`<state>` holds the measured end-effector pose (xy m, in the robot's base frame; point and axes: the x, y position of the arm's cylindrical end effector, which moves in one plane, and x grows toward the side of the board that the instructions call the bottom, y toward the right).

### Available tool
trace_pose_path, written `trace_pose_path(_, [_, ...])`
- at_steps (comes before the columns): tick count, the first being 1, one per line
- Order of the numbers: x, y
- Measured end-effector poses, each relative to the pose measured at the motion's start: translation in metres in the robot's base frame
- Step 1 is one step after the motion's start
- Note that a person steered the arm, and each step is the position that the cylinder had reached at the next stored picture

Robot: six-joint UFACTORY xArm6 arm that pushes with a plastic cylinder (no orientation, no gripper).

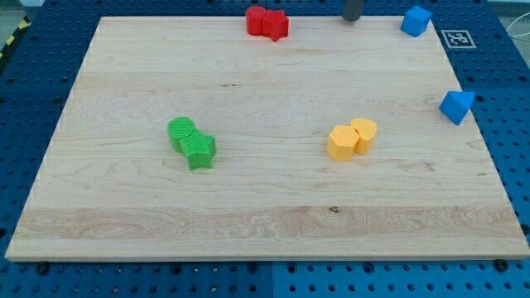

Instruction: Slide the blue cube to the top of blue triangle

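Observation:
The blue cube [416, 20] sits at the board's top right corner. The blue triangle [456, 106] lies at the board's right edge, below the cube. My tip [352, 17] is at the view's top edge, to the left of the blue cube and apart from it. Only the rod's short lower end shows.
Two red blocks [267, 22] touch each other at the top middle. A green cylinder [181, 131] and a green star [199, 151] touch at the left middle. Two yellow blocks [351, 137] touch right of centre. The wooden board [265, 223] lies on a blue pegboard.

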<state>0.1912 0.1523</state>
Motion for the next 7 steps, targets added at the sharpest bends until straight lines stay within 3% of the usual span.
trace_pose_path(5, [0.001,0.033])
trace_pose_path(6, [0.034,0.015])
trace_pose_path(7, [0.100,0.026])
